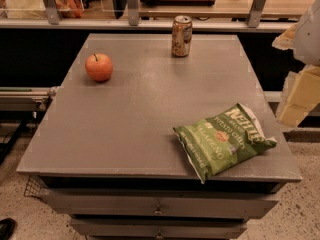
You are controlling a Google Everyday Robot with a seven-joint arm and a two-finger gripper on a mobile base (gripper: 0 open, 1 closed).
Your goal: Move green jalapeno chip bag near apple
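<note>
The green jalapeno chip bag (223, 139) lies flat at the table's front right corner, its white lettering facing up. The apple (98, 67) is red-orange with a dark stem and sits at the far left of the table, well apart from the bag. My gripper (299, 91) shows as pale cream parts at the frame's right edge, beyond the table's right side. It is above and to the right of the bag and touches nothing.
A brown-and-white drink can (181, 36) stands upright at the table's far edge, right of centre. The grey table (145, 114) has drawers below its front edge. A shelf with metal struts runs behind it.
</note>
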